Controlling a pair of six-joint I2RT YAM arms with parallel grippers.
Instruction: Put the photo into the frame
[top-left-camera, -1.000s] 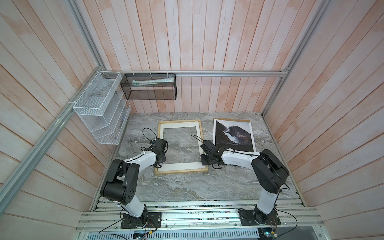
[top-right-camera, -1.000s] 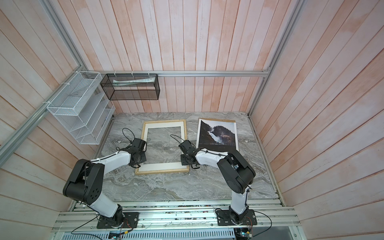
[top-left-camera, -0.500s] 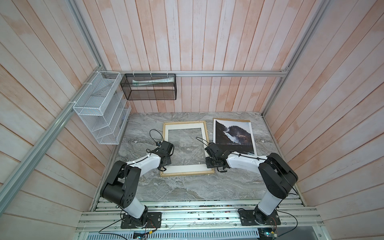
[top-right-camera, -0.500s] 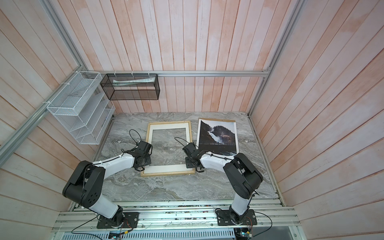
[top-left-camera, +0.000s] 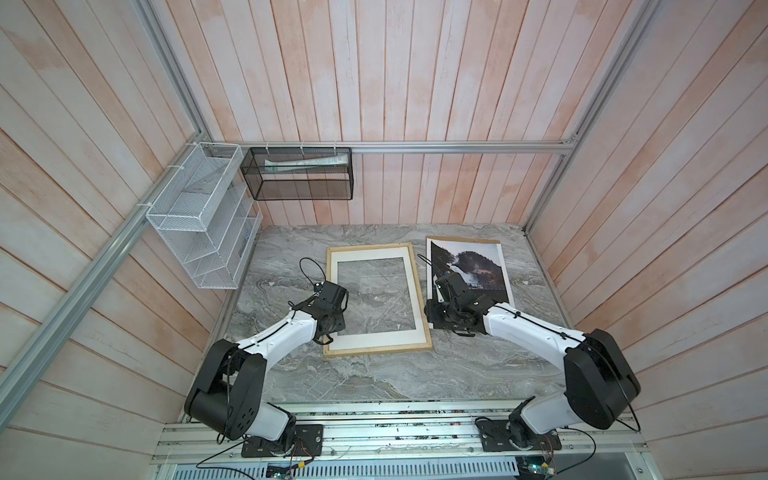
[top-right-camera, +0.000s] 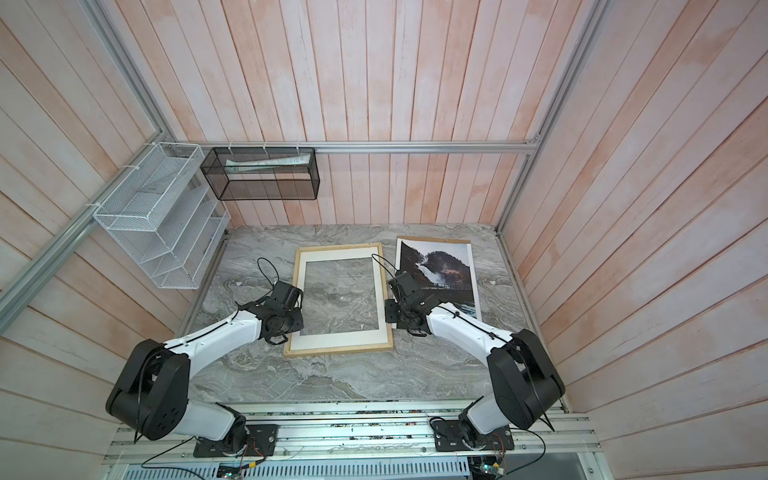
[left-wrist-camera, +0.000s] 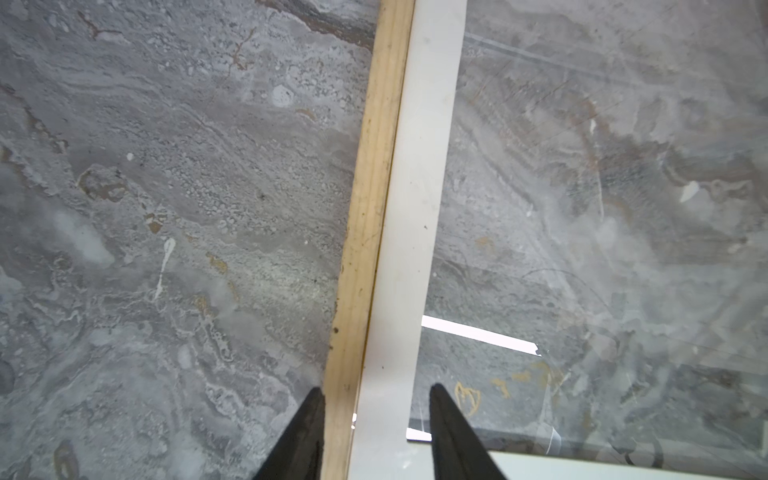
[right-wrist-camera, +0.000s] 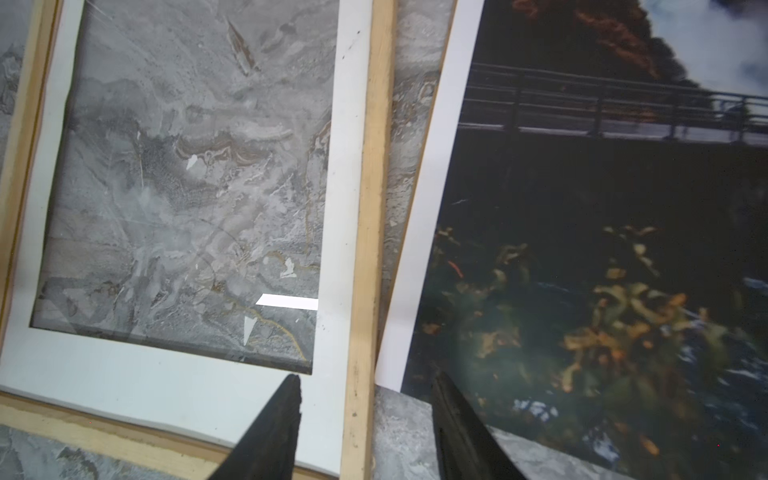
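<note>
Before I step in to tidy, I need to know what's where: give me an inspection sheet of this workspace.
Surface: grey marble table.
Job's things: frame flat mid-table, no photo in it; photo face up beside it on the right, over a brown board.
Clutter: nothing seen.
Grippers: left gripper open, astride the frame's left rail; right gripper open, raised clear above its right rail and the photo's left edge.
Cables: black loop at each wrist, left cable above the table, right cable above the photo's edge.
Surroundings: slat walls; white wire rack; black mesh basket holding papers.
</note>
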